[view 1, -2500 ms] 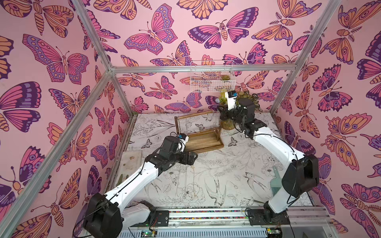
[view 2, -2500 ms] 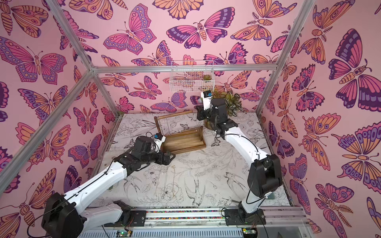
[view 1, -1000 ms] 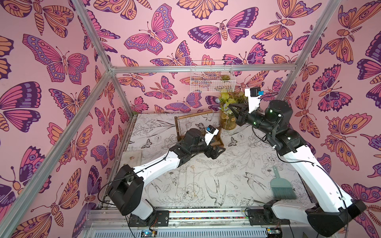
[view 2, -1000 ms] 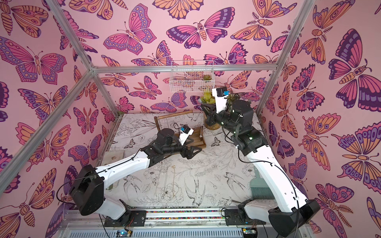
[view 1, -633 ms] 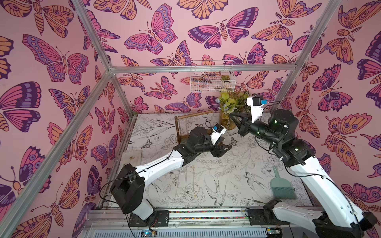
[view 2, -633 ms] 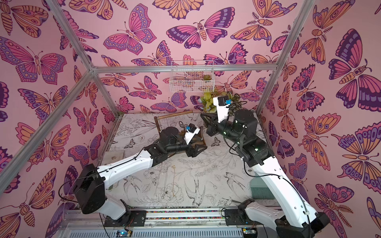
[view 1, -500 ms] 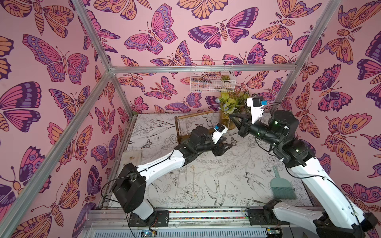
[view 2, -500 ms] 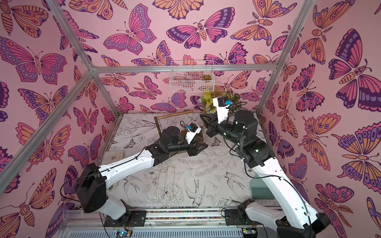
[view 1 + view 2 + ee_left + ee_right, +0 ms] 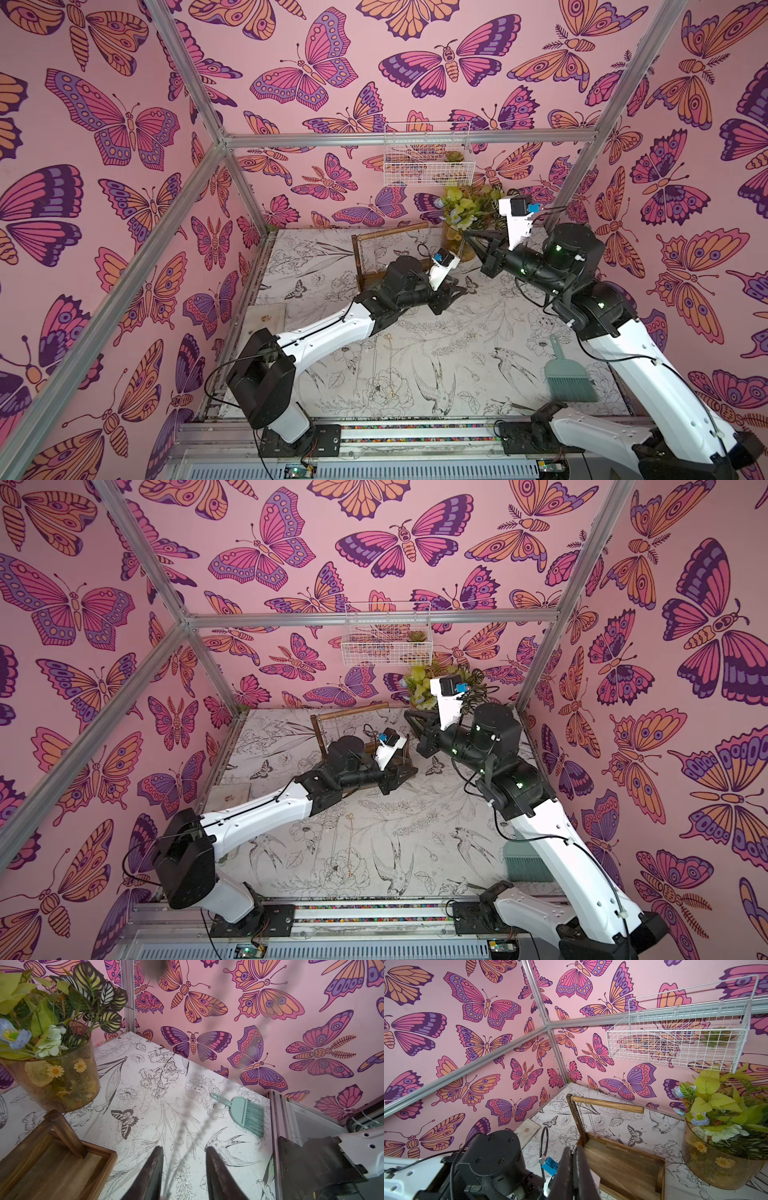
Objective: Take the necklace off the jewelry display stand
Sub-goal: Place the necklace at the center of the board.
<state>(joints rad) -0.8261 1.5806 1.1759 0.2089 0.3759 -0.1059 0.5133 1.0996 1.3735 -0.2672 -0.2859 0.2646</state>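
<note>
The right claw (image 9: 573, 1150) is pinched shut, raised above the table, and what looks like a fine chain is caught at its very tip; I take that to be the necklace (image 9: 204, 1125), which shows in the left wrist view only as a blurred dark strand falling from above into the gap of the left claw (image 9: 183, 1148). That claw's fingers stand apart on either side of the strand and do not grip it. The jewelry display stand (image 9: 610, 1103) sits below and beyond the right claw's tip, and just behind the left claw. No strand can be seen running from the right claw back to the top bar, so the lift-off looks done or nearly so. Two other thin chains (image 9: 578, 1111) hang at the bar's far end, well away from both claws. What seems left is securing the dangling strand and carrying it clear of the stand
</note>
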